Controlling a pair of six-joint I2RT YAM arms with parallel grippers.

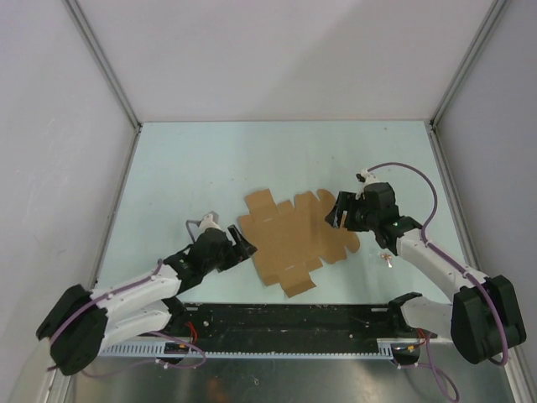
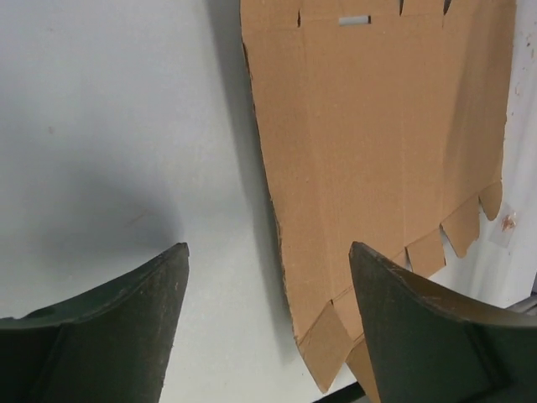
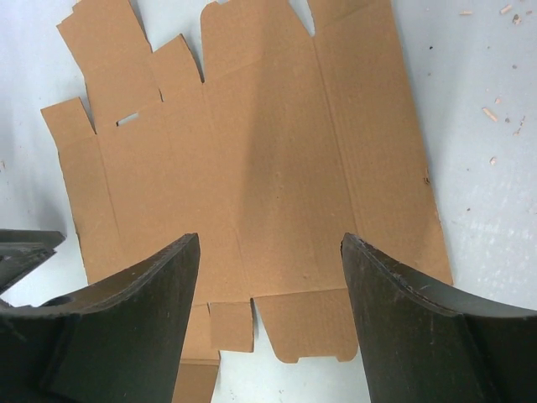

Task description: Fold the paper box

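The paper box is a flat brown die-cut cardboard sheet with tabs and flaps, lying unfolded on the pale table. My left gripper is open at the sheet's left edge. In the left wrist view that edge runs between my open fingers, slightly raised with a shadow under it. My right gripper is open above the sheet's right side. In the right wrist view the sheet fills the space between my open fingers, with its tabs at the bottom.
The table is walled by white panels with metal posts. A black rail runs along the near edge. A small piece of debris lies right of the sheet, with crumbs nearby.
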